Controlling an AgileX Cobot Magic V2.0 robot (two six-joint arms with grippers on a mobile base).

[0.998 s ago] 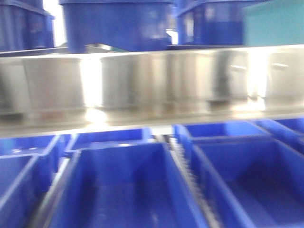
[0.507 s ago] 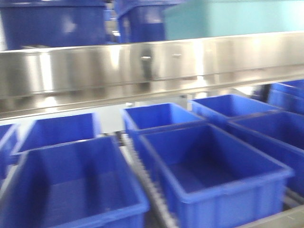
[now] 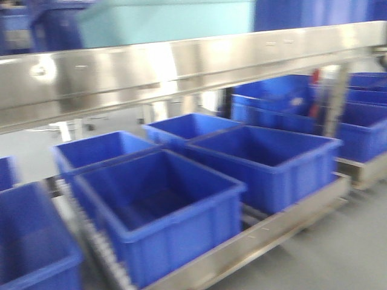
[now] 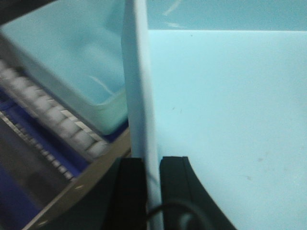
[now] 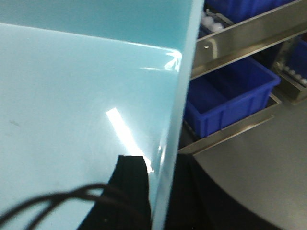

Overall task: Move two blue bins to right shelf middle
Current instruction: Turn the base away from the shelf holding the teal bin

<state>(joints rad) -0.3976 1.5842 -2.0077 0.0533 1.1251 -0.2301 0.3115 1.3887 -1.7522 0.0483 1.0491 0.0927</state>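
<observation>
In the left wrist view, my left gripper (image 4: 152, 165) is shut on the thin upright wall of a pale blue bin (image 4: 225, 105), one black finger (image 4: 132, 191) on each side. A second pale blue bin (image 4: 72, 57) sits beyond it by a roller track (image 4: 53, 112). My right gripper (image 5: 163, 184) is shut on a pale blue bin (image 5: 81, 96) wall as well, with one finger (image 5: 132, 182) inside. In the front view a turquoise bin (image 3: 163, 21) shows above the right shelf's shiny steel rail (image 3: 181, 63). Neither gripper appears in that view.
Several dark royal-blue ribbed crates (image 3: 163, 211) stand on the shelf's lower tier, with more (image 3: 357, 115) at the right. The shelf's lower front rail (image 3: 272, 226) runs diagonally above grey floor (image 3: 338, 254). Another dark crate (image 5: 225, 96) shows in the right wrist view.
The front view has swung right and pulled back. The rail, crates and turquoise bin have slid left in the picture, and the shelf's right end and the floor have come into sight.
</observation>
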